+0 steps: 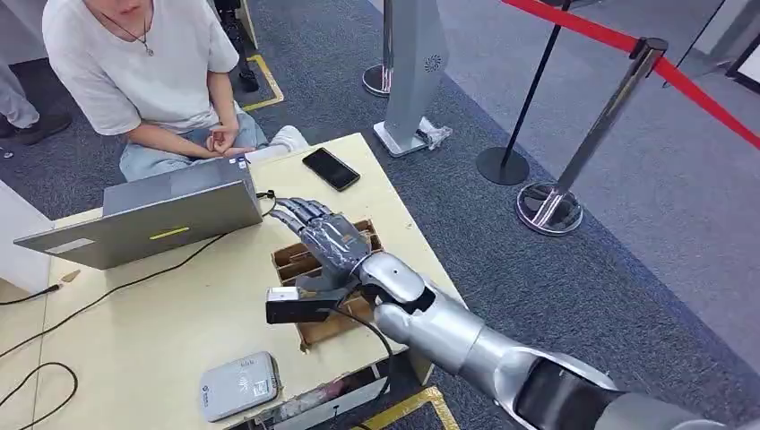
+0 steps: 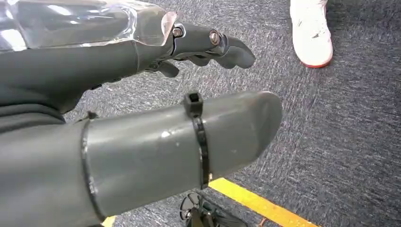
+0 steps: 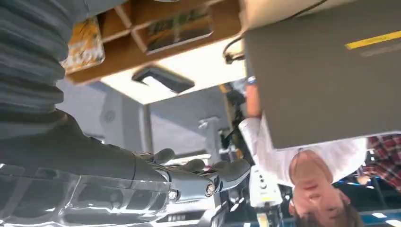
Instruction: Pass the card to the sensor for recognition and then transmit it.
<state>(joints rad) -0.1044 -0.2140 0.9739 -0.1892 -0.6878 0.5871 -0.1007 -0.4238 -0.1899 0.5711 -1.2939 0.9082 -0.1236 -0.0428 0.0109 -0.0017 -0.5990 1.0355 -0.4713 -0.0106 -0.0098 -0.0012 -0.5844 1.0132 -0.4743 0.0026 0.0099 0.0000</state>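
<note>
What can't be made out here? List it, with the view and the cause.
- Wooden tray contents: head view, right robot hand hangs over the compartments.
- Whether that hand holds a card: its palm faces down.
- Sensor label print: head view, too small.
- Left robot hand: left wrist view, cut off by the picture's edge.

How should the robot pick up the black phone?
Probably from above, pinching its two long edges. The phone lies flat and thin on the table, so only its narrow width fits between thumb and fingers. The right hand is nearest.
</note>
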